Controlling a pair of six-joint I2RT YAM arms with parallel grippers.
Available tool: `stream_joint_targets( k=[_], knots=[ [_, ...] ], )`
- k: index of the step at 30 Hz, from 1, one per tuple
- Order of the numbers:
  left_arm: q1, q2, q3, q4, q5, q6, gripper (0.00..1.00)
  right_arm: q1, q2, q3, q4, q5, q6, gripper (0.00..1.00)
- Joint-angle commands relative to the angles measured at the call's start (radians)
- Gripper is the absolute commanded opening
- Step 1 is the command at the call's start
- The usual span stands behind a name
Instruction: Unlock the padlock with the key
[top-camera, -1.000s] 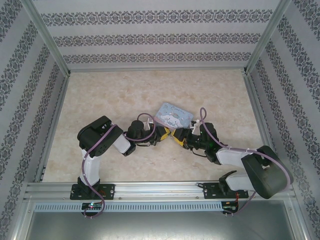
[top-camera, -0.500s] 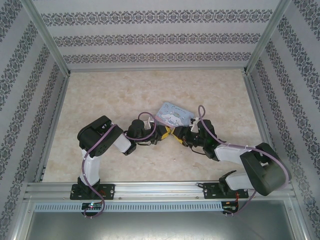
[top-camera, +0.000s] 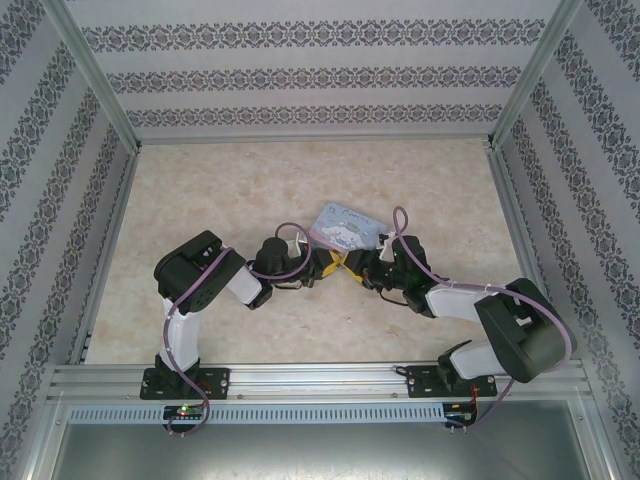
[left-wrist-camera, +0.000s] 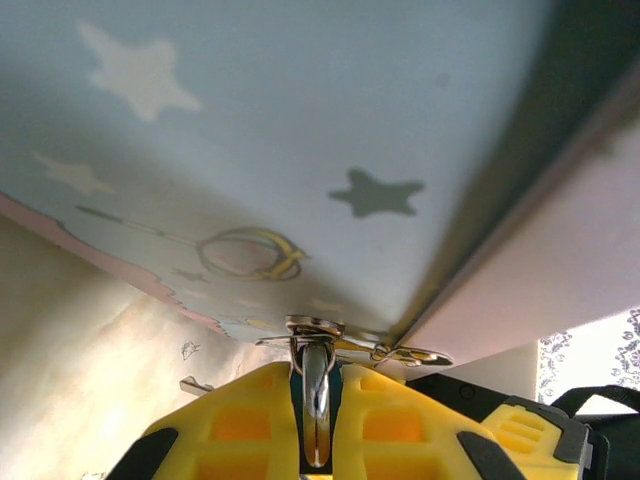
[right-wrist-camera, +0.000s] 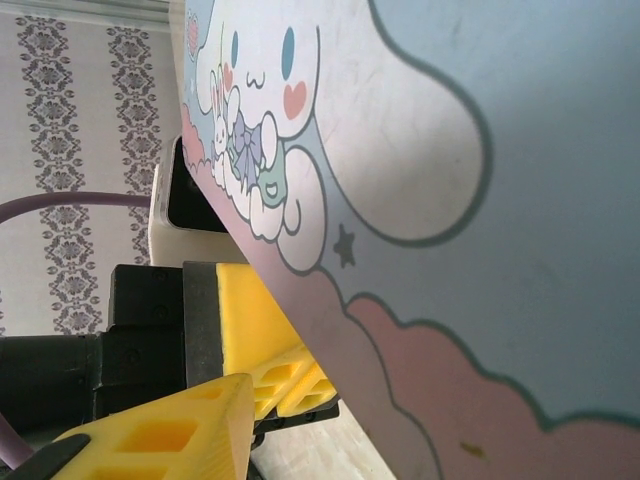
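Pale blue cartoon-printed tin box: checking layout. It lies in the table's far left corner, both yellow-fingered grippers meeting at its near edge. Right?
No: top external view shows the pale blue tin box near the table's middle. Left gripper and right gripper meet at its near edge.
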Motion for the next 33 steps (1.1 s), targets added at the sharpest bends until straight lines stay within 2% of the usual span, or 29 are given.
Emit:
stream_joint_targets(
  k=[1,6,10,13,17,26,33],
  knots=[
    [0.006,-0.027,0.013,0.037,0.028,0.001,0.0,-0.002,-0.044,-0.036,0.002,0.021,-0.003,0.4],
    [0.008,-0.029,0.022,0.03,0.032,0.0,0.0,-0.002,-0.103,-0.045,-0.097,0.009,-0.07,0.4],
    [0.009,-0.031,0.031,0.017,0.041,0.001,0.0,0.013,-0.177,0.022,-0.316,0.037,-0.235,0.4],
    [0.012,-0.032,0.035,0.001,0.049,0.004,0.0,0.054,-0.232,0.111,-0.561,0.131,-0.42,0.41],
    [0.015,-0.031,0.043,-0.015,0.053,0.013,0.0,0.159,-0.243,0.255,-0.859,0.397,-0.663,0.43],
    [0.015,-0.038,0.056,-0.035,0.058,0.023,0.0,0.277,-0.192,0.303,-0.922,0.688,-0.901,0.43],
    [0.015,-0.046,0.062,-0.06,0.064,0.035,0.0,0.391,-0.092,0.342,-0.893,0.83,-1.02,0.39]
  ],
)
